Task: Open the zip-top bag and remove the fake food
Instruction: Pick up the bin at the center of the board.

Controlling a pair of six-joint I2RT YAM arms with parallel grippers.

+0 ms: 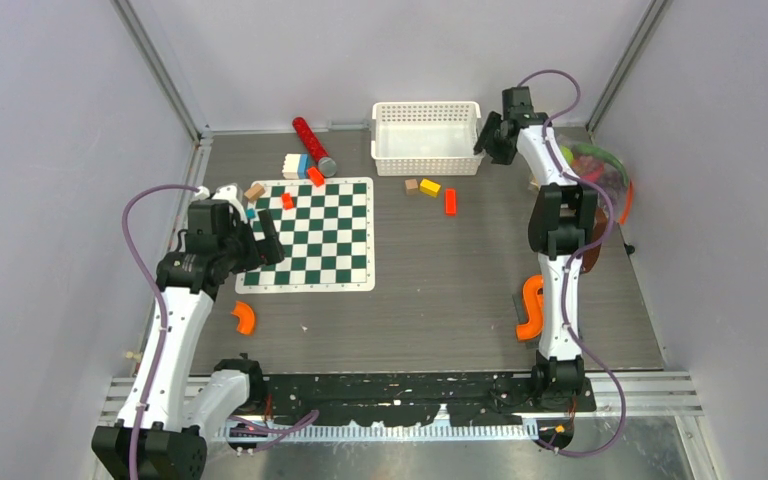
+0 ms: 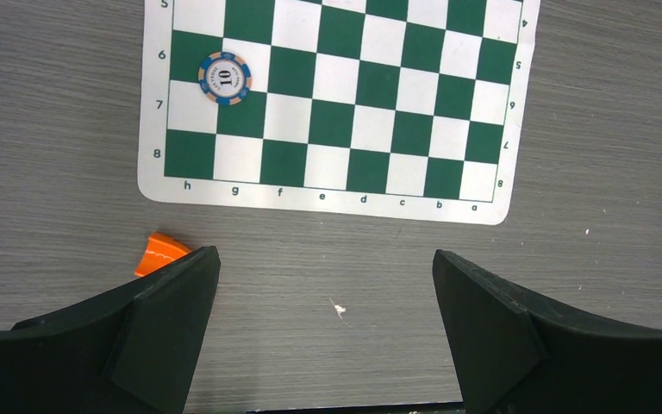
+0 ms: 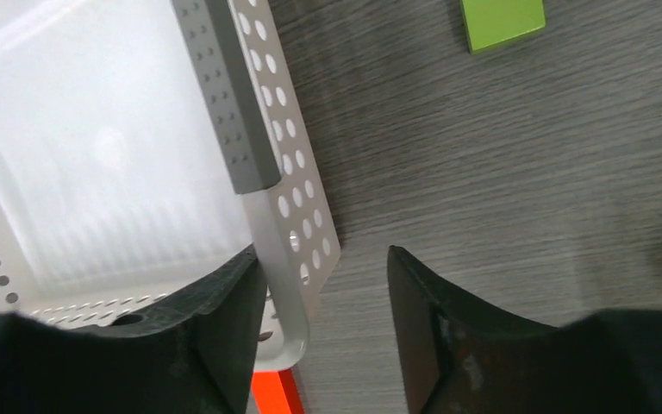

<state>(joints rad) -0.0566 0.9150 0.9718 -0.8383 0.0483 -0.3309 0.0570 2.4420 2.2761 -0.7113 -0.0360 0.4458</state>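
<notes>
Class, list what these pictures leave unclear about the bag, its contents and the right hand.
- Top view: the right arm covers much of the bag; whether its zip is open is hidden.
- Top view: the food inside is too small to name.
- Right wrist view: the right hand straddles the basket wall; contact is unclear.
- Right wrist view: an orange piece is cut off by the bottom edge.

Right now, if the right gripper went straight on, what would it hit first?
Probably the basket: its perforated corner wall sits in the gap of the right gripper. Depth is unclear, so it might just miss onto the table.
</notes>
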